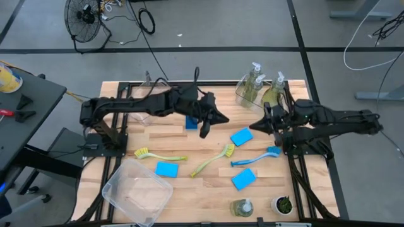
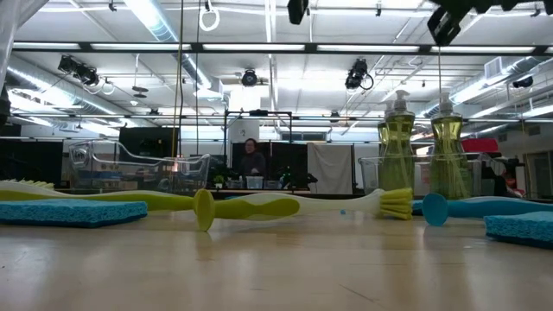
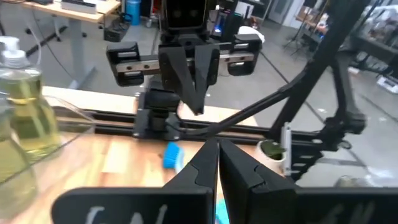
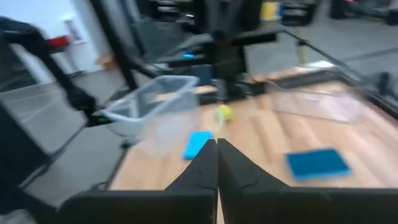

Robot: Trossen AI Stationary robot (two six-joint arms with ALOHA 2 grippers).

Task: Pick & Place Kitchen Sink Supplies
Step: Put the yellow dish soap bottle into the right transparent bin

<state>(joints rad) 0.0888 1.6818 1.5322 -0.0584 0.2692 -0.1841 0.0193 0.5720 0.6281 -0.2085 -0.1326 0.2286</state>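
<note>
My left gripper (image 1: 221, 117) hangs over the table's middle, shut and empty; its closed fingers show in the left wrist view (image 3: 217, 155). My right gripper (image 1: 257, 123) faces it from the right, also shut and empty (image 4: 216, 152). A blue sponge (image 1: 241, 136) lies flat on the table between and just in front of them. More sponges (image 1: 166, 169) (image 1: 243, 179) lie flat nearer the front, and one (image 1: 191, 122) lies under the left arm. Two yellow-green brushes (image 1: 158, 154) (image 1: 214, 159) and a blue brush (image 1: 255, 157) lie on the wood. A soap bottle (image 1: 242, 207) stands at the front edge.
A clear bin (image 1: 249, 94) at the far right holds soap bottles (image 1: 254, 79). A large clear bin (image 1: 137, 191) sits at the front left corner. A white pot with a plant (image 1: 283, 205) stands at the front right.
</note>
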